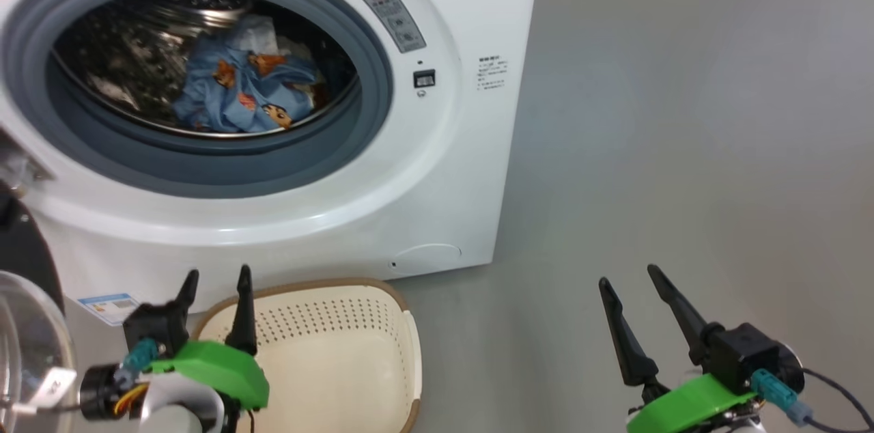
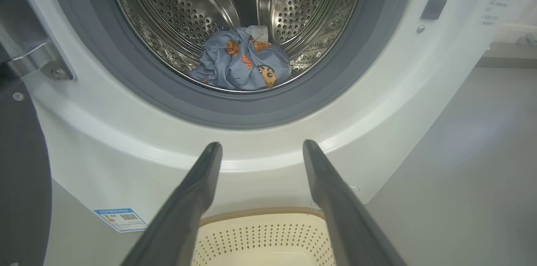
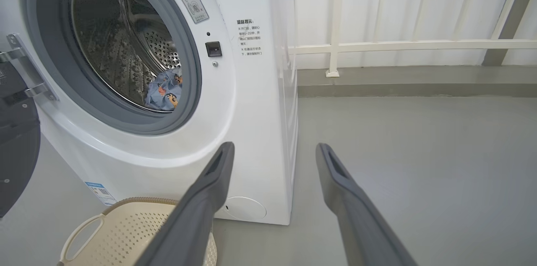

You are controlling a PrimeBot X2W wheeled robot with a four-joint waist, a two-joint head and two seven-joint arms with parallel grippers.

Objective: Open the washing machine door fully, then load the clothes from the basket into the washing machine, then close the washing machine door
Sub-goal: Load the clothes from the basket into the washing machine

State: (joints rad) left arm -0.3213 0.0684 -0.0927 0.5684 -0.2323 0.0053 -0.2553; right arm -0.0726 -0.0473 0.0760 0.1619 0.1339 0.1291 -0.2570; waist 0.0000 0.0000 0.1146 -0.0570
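Washer: white front-loader; its round mouth faces the robot.
Door: swung wide on the washer's left side, its glass bowl at the lower left of the head view and its hinge bare.
Clothes: blue printed bundle with some white cloth, low in the drum and behind the gasket.
Basket: on the floor just before the washer, below the mouth; the part seen is bare.
Left gripper: over the basket, jaws spread wide, holding nothing.
Right gripper: over bare floor, well apart from the washer, jaws likewise wide and holding nothing.
Step in hand (judged): loading looks done; closing the door remains.
Method: the left gripper is nearer the door. Press on the black rim at the edge far from the hinge, follow the arc round, and push until the latch meets its socket.
Check: no cloth should cross the gasket; none appears to.
Risk: the door's arc passes over the basket, and the clearance cannot be told.
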